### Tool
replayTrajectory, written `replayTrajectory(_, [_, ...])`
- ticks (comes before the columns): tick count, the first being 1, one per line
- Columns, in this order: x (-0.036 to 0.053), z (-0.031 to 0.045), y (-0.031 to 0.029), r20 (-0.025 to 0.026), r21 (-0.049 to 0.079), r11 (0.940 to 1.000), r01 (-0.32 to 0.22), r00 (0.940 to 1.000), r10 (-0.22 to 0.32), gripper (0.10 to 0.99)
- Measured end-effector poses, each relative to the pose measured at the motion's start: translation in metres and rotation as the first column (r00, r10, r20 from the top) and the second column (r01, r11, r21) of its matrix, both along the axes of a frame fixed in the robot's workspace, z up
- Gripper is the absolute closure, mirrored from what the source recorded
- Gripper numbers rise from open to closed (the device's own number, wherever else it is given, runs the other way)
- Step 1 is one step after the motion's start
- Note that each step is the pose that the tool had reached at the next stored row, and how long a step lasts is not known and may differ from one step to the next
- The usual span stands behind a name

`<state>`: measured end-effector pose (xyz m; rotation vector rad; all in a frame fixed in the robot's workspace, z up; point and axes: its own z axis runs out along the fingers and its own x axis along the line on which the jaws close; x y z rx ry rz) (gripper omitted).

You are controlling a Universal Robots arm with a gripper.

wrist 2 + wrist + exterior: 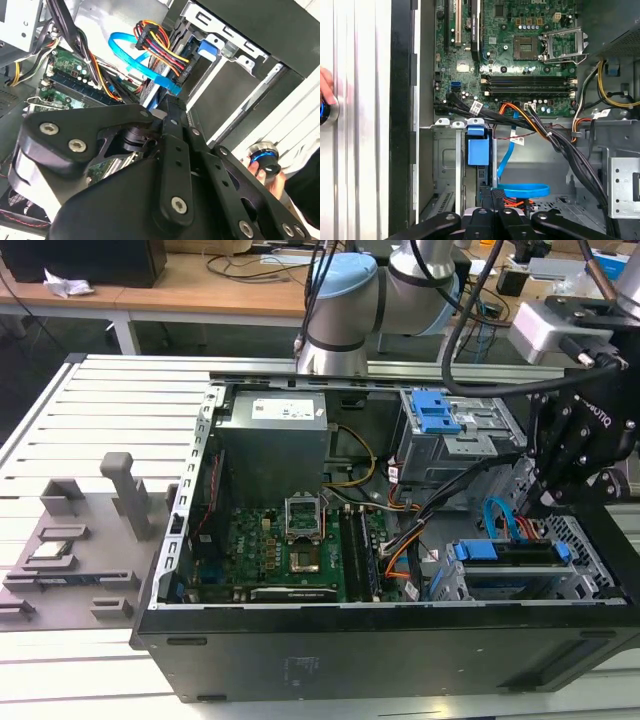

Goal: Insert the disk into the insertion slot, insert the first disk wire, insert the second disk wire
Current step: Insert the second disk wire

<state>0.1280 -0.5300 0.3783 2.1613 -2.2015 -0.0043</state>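
The disk (508, 554) sits in the insertion slot (575, 537) at the case's corner on the exterior view's right, its blue carrier (479, 148) showing at the end. My gripper (548, 502) hangs just above the disk. In both wrist views its fingers (485, 196) are closed together on the plug of a flat blue wire (522, 190), which loops beside the disk's end. The blue wire (131, 54) runs down to the gripper (172, 102). A red, yellow and black wire bundle (160, 47) with a black plug lies close beside it.
The open computer case (380, 650) holds a motherboard (280, 550), a power supply (275, 435) and a taller drive cage with blue tabs (440, 420). Thick black cables (570, 150) cross near the bay. A hand (272, 177) holds a blue-ringed button outside the case.
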Motion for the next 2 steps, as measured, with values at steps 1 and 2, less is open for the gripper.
replayTrajectory(1, [0.0000, 0.0000, 0.0000, 0.0000, 0.000, 1.0000, 0.000, 1.0000, 0.000, 0.980])
replayTrajectory(2, [0.0000, 0.0000, 0.0000, 0.0000, 0.000, 1.0000, 0.000, 1.0000, 0.000, 0.980])
